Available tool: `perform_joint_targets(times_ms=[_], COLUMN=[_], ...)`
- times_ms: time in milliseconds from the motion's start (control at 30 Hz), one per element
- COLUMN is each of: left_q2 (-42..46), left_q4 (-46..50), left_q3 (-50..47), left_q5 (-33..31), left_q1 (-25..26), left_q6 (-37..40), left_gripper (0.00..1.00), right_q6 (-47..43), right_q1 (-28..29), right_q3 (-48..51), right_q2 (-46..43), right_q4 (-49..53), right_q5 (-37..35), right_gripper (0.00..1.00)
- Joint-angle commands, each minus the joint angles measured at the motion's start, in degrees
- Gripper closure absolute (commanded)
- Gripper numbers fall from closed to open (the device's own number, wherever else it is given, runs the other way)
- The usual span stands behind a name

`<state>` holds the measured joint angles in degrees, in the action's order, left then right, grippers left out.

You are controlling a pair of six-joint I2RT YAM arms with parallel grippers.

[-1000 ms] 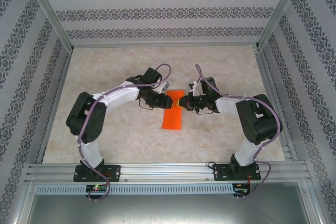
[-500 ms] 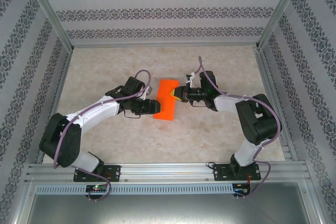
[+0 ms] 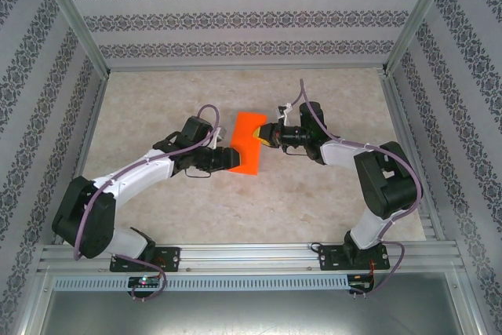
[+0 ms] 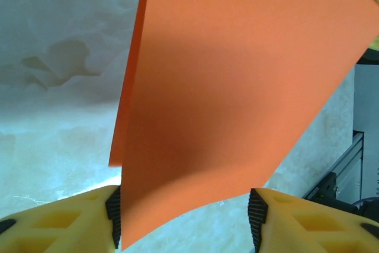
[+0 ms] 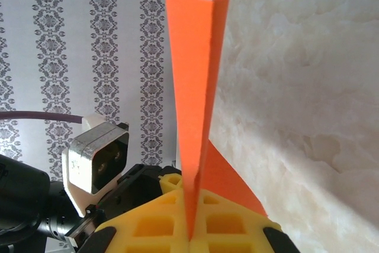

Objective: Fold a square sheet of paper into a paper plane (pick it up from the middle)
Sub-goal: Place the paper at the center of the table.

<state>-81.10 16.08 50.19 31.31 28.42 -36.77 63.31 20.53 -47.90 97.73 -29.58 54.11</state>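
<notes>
Right hand (image 5: 190,232) clamped on the folded orange sheet (image 3: 248,143). Left hand (image 4: 183,224) half open, its fingers (image 4: 65,220) flanking the sheet's near end.

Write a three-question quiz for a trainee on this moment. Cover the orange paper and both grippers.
1. True or false: the right gripper is shut on the orange paper.
2. Where is the orange paper? A) lying untouched by the left arm's base; B) between the two grippers; C) crumpled into a ball.
3. In a few words: how do the jaws of the left gripper stand in the left wrist view?

Key: 1 true. 2 B. 3 Apart, with the paper's near edge between them.
</notes>
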Motion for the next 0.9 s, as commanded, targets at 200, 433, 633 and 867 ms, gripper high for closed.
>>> perform_joint_targets(times_ms=[200, 433, 633, 867], left_q2=[1.82, 2.17, 3.03, -0.21], left_q4=[1.55, 3.66, 7.06, 6.37], left_q3=[0.57, 1.31, 1.71, 1.22], left_q5=[1.91, 2.35, 2.36, 4.01], left_q1=[-0.56, -0.56, -0.56, -0.48], left_q6=[0.91, 1.96, 2.44, 2.32], left_gripper=[0.71, 0.94, 0.94, 0.93], right_q6=[-0.06, 0.59, 0.96, -1.23], right_q1=[0.80, 1.51, 2.32, 2.76], right_q3=[-0.98, -0.95, -1.10, -1.97], right_q2=[-1.49, -0.28, 1.37, 5.16], right_q4=[-0.45, -1.79, -2.76, -1.51], right_q5=[0.74, 0.74, 0.82, 0.83], right_gripper=[1.00, 1.00, 1.00, 1.00])
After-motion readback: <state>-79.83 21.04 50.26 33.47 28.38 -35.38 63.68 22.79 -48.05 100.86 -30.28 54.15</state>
